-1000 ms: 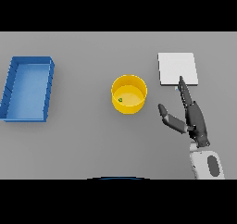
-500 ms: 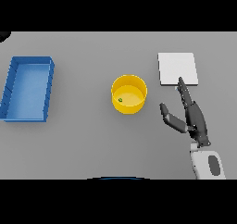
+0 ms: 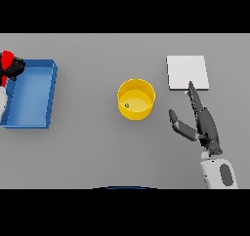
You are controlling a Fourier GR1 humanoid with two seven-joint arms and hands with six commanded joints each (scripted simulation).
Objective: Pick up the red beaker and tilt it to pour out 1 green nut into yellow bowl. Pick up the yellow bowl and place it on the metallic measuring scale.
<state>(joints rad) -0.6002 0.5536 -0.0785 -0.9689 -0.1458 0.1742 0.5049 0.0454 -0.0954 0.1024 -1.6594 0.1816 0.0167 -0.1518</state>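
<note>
The yellow bowl [image 3: 136, 99] is a round, straight-walled cup, bright yellow with a paler floor, standing upright near the middle of the grey table [image 3: 97, 152] with its mouth facing up; being round, it shows no long axis from above. 1 small green nut [image 3: 127, 105] lies on its floor toward the left side. The metallic measuring scale [image 3: 187, 72] is a flat, pale square plate to the right of the bowl and a little farther from the robot, apart from it. The right hand [image 3: 202, 124] is open, its fingers [image 3: 193, 96] straight and pointing away from the robot with a slight lean to the left, the tips overlapping the near edge of the scale; the thumb [image 3: 180, 126] is spread out to the left, toward the bowl. The bowl lies left of the thumb with bare table between them, and the hand holds nothing. At the far left edge, the red beaker [image 3: 7, 60] shows only as a patch of red at the far corner of the blue tray [image 3: 33, 94], with the dark left hand [image 3: 13, 67] against it; whether those fingers are wrapped round it I cannot tell.
</note>
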